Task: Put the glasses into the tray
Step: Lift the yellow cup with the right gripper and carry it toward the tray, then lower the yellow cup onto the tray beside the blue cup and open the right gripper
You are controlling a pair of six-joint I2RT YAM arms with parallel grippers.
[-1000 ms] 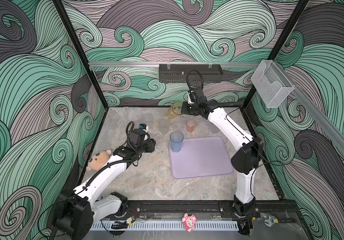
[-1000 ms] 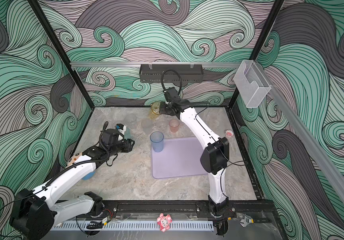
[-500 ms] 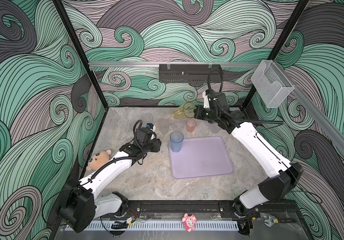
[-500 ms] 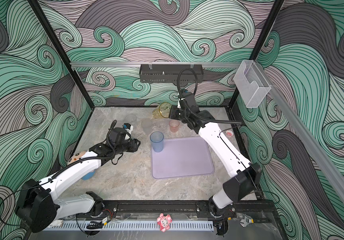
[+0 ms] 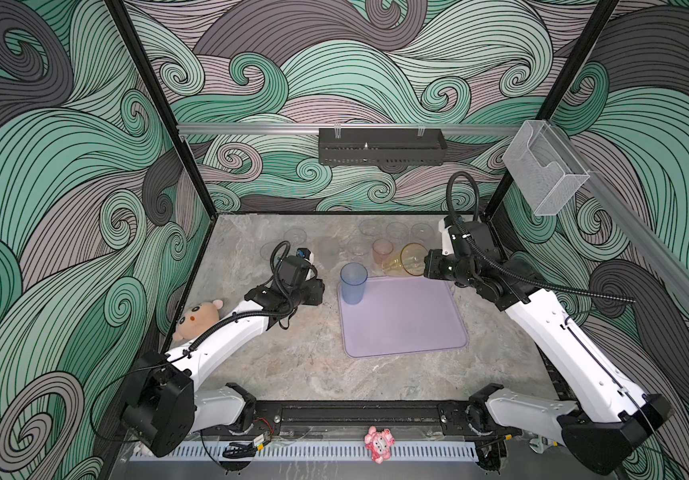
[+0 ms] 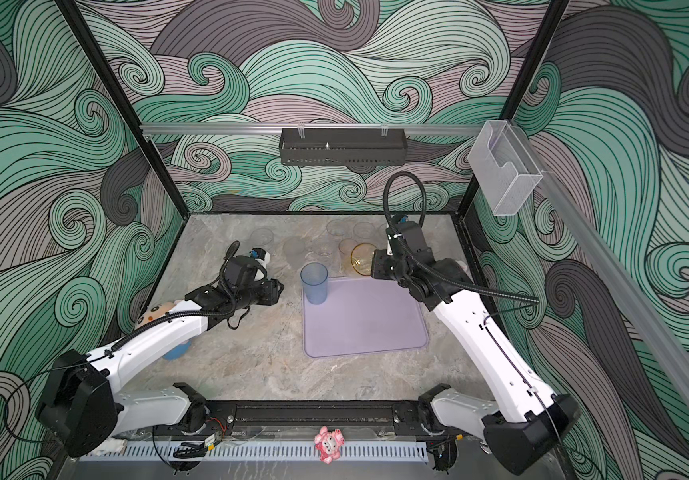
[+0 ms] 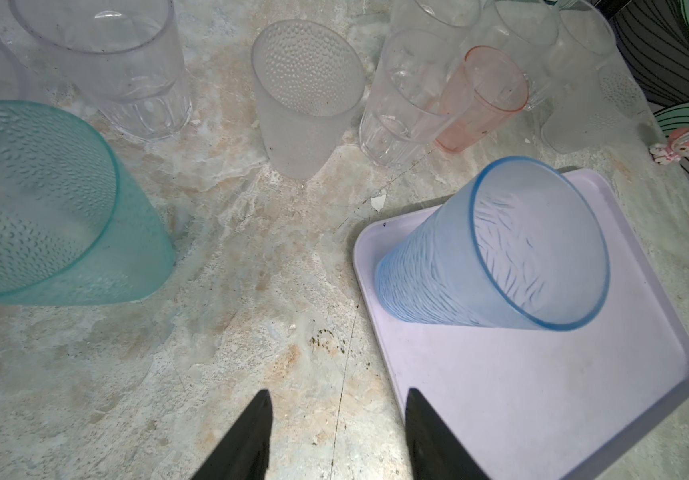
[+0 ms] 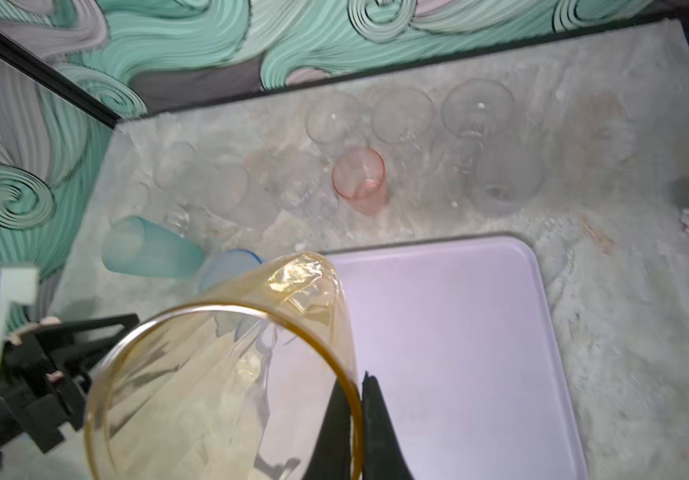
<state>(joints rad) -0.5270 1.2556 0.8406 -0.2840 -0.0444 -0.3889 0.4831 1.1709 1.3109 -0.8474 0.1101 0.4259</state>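
left gripper is idling part-open, empty, beside the tray's left edge | blue glass is standing in its far-left corner | right gripper is pinching the amber glass by its rim at the far edge, tilted, base pointing along that edge, tray floor lying nearward | versus earlier: amber glass is arriving from beyond the pink glass

Most of the flat lilac plastic tray lies bare; a tall blue translucent tumbler blocks its upper-left corner.
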